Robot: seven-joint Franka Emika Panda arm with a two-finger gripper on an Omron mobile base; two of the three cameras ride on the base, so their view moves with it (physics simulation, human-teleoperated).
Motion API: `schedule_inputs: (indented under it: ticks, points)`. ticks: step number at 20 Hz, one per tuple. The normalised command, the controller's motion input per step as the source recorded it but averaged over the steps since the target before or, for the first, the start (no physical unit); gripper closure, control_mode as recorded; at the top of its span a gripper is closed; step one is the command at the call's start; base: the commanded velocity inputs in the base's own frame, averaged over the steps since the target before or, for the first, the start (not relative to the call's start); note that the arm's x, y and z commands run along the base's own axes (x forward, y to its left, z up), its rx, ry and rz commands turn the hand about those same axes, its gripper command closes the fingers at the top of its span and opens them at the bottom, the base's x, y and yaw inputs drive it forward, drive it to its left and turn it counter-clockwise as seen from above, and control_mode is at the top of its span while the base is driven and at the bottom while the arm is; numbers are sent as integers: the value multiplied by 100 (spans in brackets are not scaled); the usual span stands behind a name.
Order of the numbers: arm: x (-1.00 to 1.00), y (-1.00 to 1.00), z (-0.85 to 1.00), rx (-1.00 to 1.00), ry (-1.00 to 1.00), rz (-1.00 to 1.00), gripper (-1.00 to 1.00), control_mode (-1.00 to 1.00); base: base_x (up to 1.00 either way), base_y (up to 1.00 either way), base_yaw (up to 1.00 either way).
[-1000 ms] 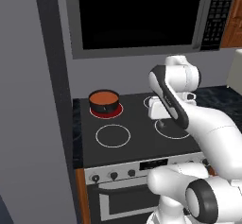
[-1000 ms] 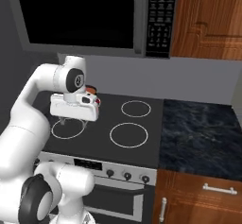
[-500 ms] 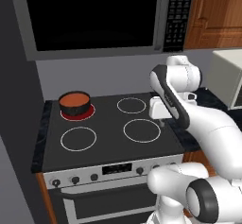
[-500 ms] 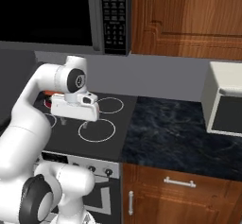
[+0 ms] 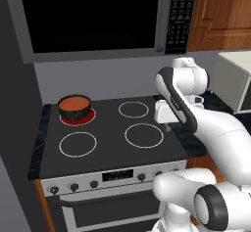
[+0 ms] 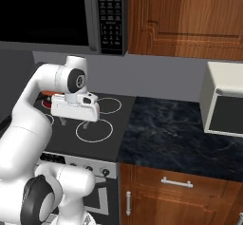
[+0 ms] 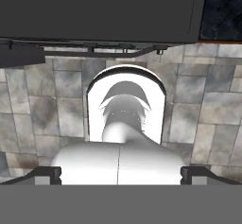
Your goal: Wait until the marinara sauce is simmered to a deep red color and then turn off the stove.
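The stove (image 5: 110,150) is a black glass cooktop with four white rings and a silver front panel of small dark knobs (image 5: 74,187). On its back left burner, which glows red, stands a small black pot (image 5: 74,109). The marinara sauce (image 5: 74,101) in it looks orange-red. My gripper (image 6: 76,122) hangs open and empty in front of the stove, fingers pointing down, well to the right of the pot. In the hand view the fingertips (image 7: 47,173) stand wide apart, looking down past the stove's front edge (image 7: 99,41) at the tiled floor.
A black-windowed microwave (image 5: 93,18) hangs over the stove. Right of the stove runs a dark stone counter (image 6: 166,134) with a white box-shaped appliance (image 6: 223,100) on it. Wooden cabinets (image 6: 185,17) sit above and below. A grey wall (image 5: 14,143) borders the stove's left side.
The whole picture has shifted left, mostly in the first half second, so the base has driven right along the stove. The arm keeps its pose and the gripper stays open.
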Motion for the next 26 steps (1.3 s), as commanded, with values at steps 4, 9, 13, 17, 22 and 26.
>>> schedule_inputs:
  ticks: [4,9,13,17,22,26]
  points:
    - [0,0,0,0,0,0,-100,100,0,-5,0]
    - [0,0,0,0,0,0,-100,100,0,0,0]
    - [-7,6,0,0,-1,0,-100,-100,0,0,0]
    - [-34,42,-1,-3,-11,0,-100,-100,0,0,0]
    - [-25,75,-2,-7,-27,0,-100,-100,0,0,0]
    - [-13,71,-2,-1,-29,0,-100,-100,0,0,0]
